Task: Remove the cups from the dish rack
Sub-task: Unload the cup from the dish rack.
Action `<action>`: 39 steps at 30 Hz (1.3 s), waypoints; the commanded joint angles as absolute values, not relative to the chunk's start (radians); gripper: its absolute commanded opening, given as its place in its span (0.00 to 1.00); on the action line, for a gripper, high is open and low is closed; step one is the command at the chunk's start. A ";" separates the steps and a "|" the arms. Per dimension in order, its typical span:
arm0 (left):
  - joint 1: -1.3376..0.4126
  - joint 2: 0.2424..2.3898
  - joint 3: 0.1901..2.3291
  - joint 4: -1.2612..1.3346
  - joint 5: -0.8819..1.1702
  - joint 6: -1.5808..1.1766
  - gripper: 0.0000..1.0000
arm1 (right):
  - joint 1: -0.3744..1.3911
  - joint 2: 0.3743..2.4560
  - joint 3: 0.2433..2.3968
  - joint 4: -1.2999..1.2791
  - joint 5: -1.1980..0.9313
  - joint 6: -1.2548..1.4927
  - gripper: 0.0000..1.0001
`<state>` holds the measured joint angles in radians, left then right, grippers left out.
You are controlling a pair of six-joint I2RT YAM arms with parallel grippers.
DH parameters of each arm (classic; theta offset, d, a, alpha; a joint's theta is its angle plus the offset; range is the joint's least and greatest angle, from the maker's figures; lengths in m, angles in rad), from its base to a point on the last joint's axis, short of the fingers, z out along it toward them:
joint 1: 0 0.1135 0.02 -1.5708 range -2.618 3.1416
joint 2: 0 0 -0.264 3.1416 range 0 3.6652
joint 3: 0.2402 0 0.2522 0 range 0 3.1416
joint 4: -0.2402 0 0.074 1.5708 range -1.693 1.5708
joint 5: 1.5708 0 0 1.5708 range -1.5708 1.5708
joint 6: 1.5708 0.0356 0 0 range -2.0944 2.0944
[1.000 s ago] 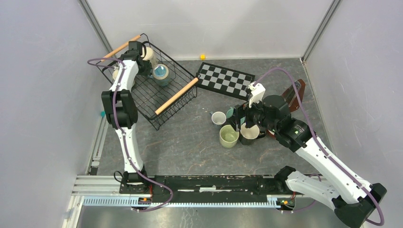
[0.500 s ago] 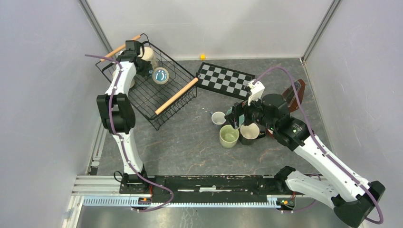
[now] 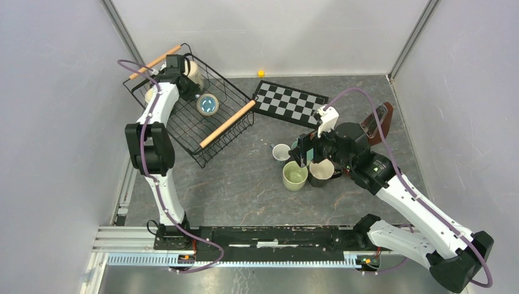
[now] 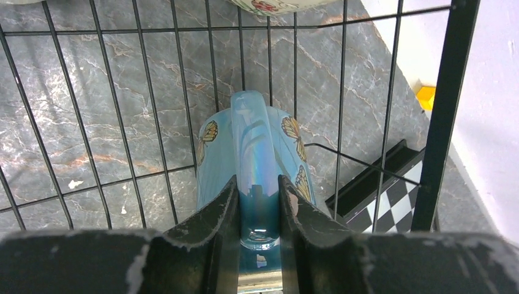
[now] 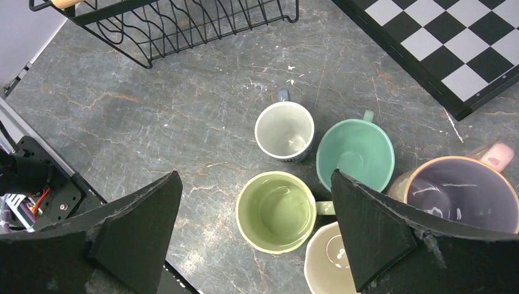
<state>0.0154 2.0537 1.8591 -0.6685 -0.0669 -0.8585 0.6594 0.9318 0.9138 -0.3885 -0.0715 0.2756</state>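
In the dish rack (image 3: 227,124) at far left, the left gripper (image 4: 257,187) pinches the handle of a pale blue butterfly mug (image 4: 211,165), near a cream mug (image 3: 193,72). Further right, the right gripper (image 5: 254,177) hangs spread wide above the white cup (image 5: 284,131), green cup (image 5: 275,211) and teal cup (image 5: 355,154), which are grouped on the table (image 5: 183,122).

The setting is a robotics lab test cell. Plain pale grey panel walls (image 3: 55,122), joined by slim aluminium corner posts (image 3: 126,32), box in a grey marble-patterned tabletop (image 3: 245,190). A white-and-black robot arm on the left (image 3: 153,138) and a matching one on the right (image 3: 419,211) are bolted to a slotted aluminium rail (image 3: 263,261) at the near edge. The objects read as staged props: a black wire dish rack with wooden rod handles (image 3: 183,125), a flat black-and-white checkered board (image 3: 291,103), and a cluster of coloured ceramic mugs (image 3: 295,176).
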 commanded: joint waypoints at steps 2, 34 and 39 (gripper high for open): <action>-0.027 1.949 1.804 -0.571 -0.087 -0.744 0.02 | 0.662 0.930 0.899 -0.341 -0.076 0.285 0.98; -0.048 1.675 1.961 -0.596 -0.005 -0.497 0.02 | 0.542 1.244 1.189 -0.007 -0.341 0.267 0.98; -0.063 1.622 1.987 -0.624 0.077 -0.494 0.02 | 0.521 1.276 1.216 0.057 -0.399 0.247 0.98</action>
